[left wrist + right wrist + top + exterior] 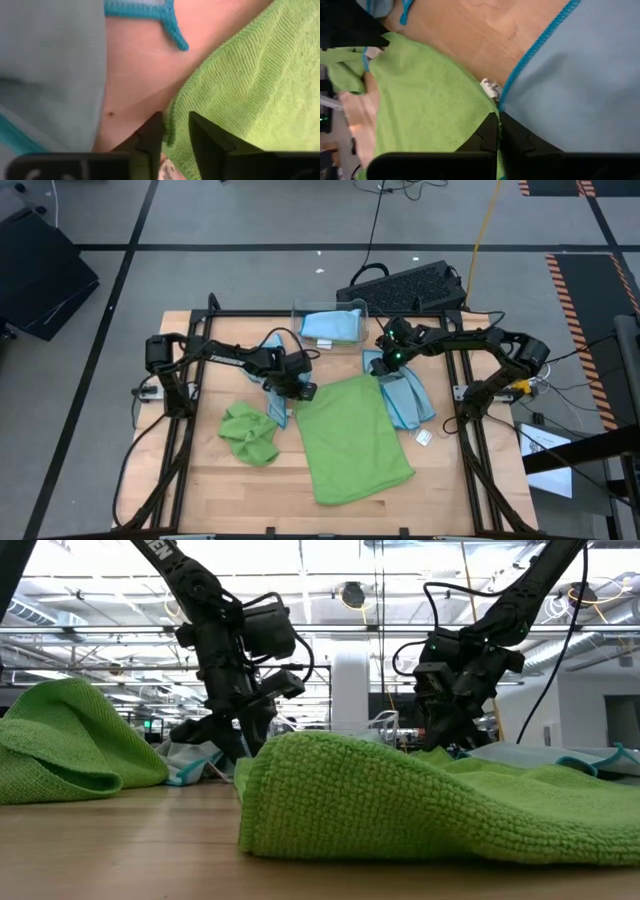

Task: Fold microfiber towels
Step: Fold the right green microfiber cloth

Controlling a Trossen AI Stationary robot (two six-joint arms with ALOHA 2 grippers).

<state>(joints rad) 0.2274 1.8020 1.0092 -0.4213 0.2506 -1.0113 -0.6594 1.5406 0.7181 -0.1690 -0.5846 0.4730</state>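
The wooden table (pixel 200 480) stands on a grey floor, with a black case (pixel 405 285) beyond its far edge. A large green towel (pixel 350 435) lies spread flat in the middle; a crumpled green towel (pixel 250 432) is at its left, blue towels (pixel 410 402) at its right, and one more in the clear bin (pixel 330 325). The left gripper (pixel 175 137), narrow, brackets the flat towel's far left corner. The right gripper (pixel 499 132) pinches its far right corner. The fold seems about to begin: next, both corners likely lift together toward the near edge.
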